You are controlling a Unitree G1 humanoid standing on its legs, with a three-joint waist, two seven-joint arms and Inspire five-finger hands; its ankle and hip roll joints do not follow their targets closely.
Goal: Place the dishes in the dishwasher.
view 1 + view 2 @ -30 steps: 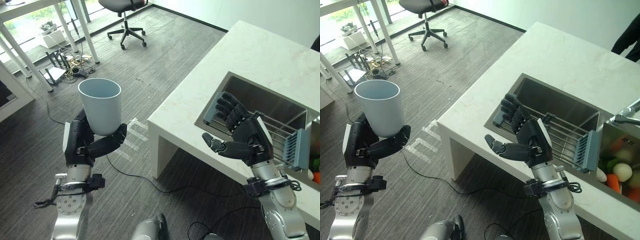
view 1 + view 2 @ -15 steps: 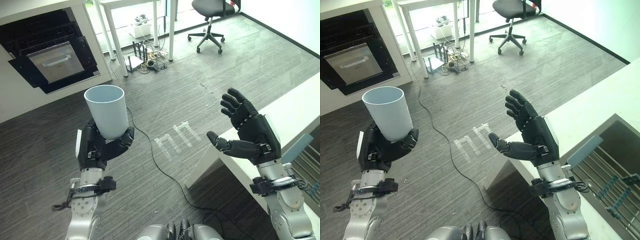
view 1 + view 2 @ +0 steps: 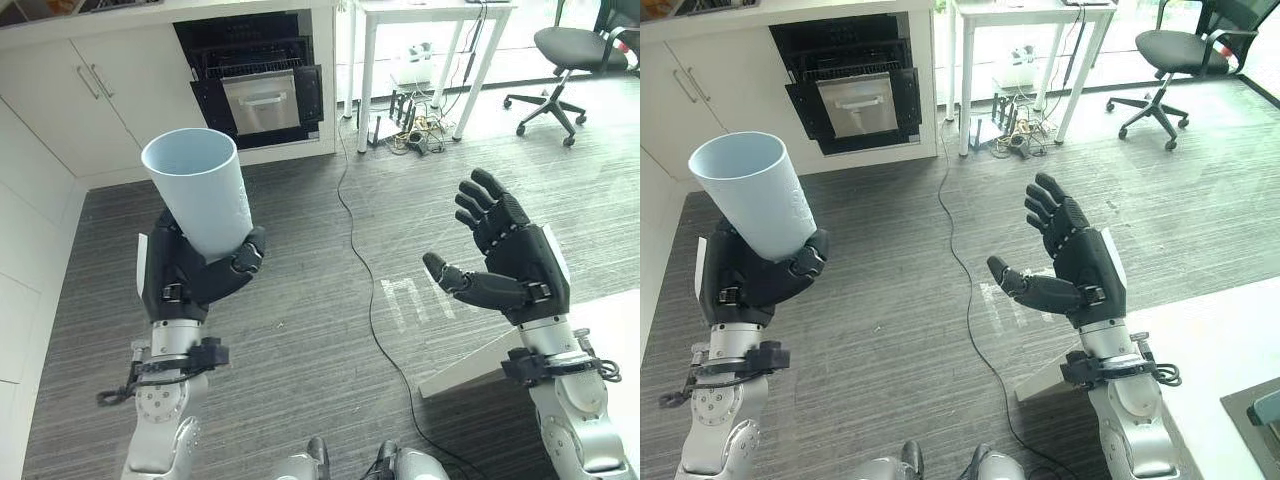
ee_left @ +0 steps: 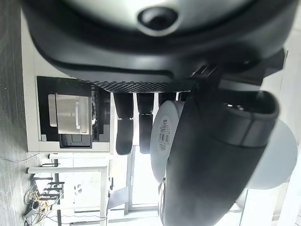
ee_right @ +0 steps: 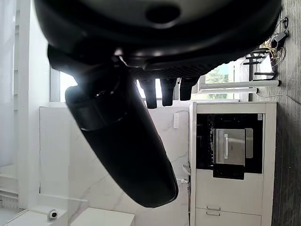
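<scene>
- Left eye: left hand point(image 3: 185, 280) curled round the cup point(image 3: 198, 195), mouth up, tilted slightly; open dishwasher point(image 3: 262, 85) straight ahead across the floor, well apart.
- Right eye: right hand point(image 3: 1077, 272) spread, empty.
- Left wrist: thumb over the cup wall.
- Right wrist: fingers straight, dishwasher beyond.

The cup point(image 3: 197, 192) looks like smooth, matt, pale blue plastic. The left hand point(image 3: 190, 275) wrapped around it and the right hand point(image 3: 505, 262) look like dark, matt plastic. The floor point(image 3: 330, 330) looks like grey wood with rough lines. The cupboard doors point(image 3: 110, 95) look smooth and white.
</scene>
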